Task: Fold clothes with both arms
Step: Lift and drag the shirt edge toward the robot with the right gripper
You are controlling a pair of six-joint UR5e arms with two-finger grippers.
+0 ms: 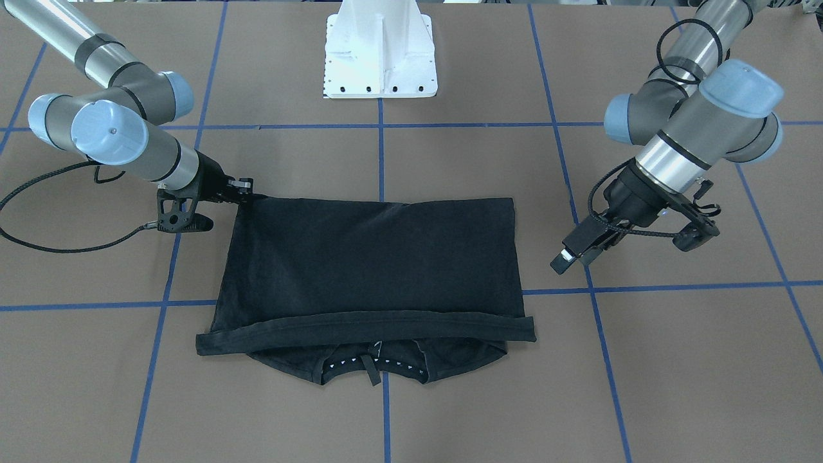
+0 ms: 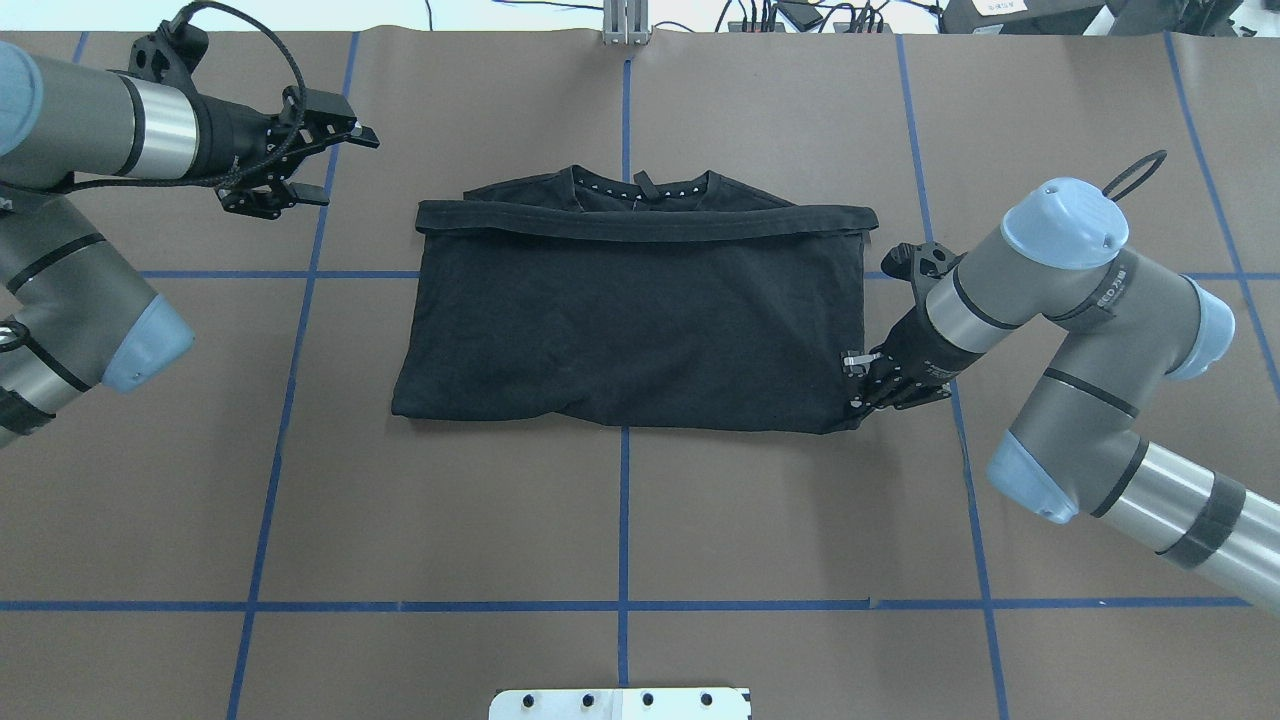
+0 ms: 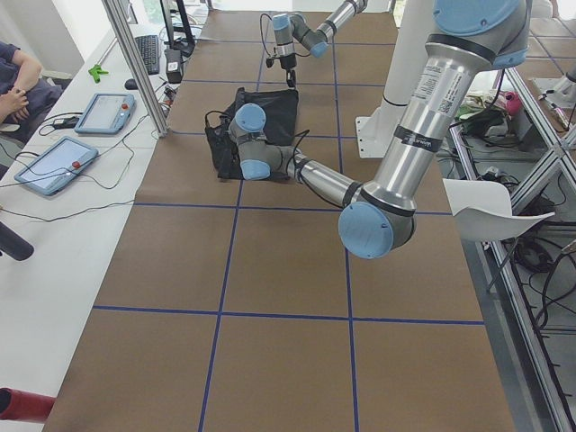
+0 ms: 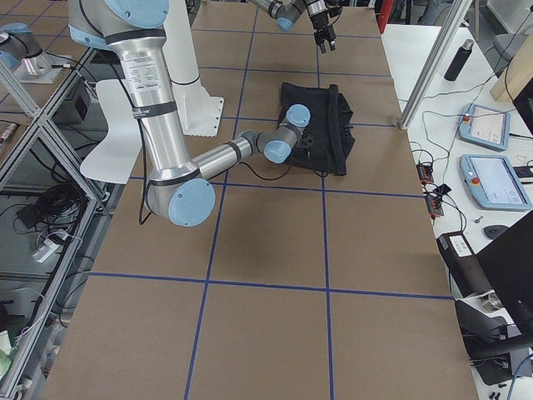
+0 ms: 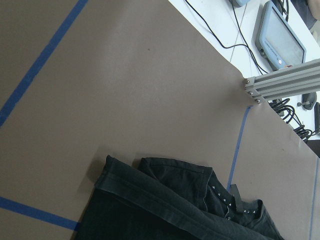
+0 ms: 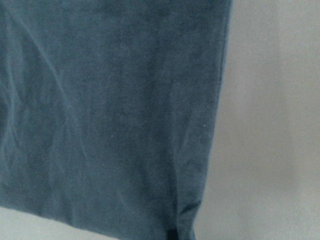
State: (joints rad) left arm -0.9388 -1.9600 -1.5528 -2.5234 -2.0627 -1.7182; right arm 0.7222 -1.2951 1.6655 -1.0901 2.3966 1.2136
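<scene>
Overhead view, left to right:

- left arm (image 2: 90, 130) is out at the far-left side. The left gripper (image 2: 325, 160) is off the cloth with its fingers spread wide and nothing between them. Nothing stands between it and the shirt.
- T-shirt (image 2: 630, 320) lies mid-table, plain black side up, matte knit, roughly rectangular. The hem band (image 2: 640, 222) is folded up to just short of the collar (image 2: 640, 190), which pokes out on the far side. The collar's inside tape has small white marks.
- right arm (image 2: 1080, 330) is bent low. The right gripper (image 2: 855, 383) is at the near-right corner of the shirt, fingers closed narrow on the fabric, and the corner is drawn to a point there.

Surroundings:

- table (image 2: 780, 520) has a flat brown cover gridded with blue tape (image 2: 624, 500).
- white pedestal base (image 1: 380, 58) sits on the robot side, clear of the shirt.
- aluminium post (image 2: 625, 25) stands at the far edge.
- two tablets (image 4: 485, 125) lie on the white bench beyond it.
</scene>
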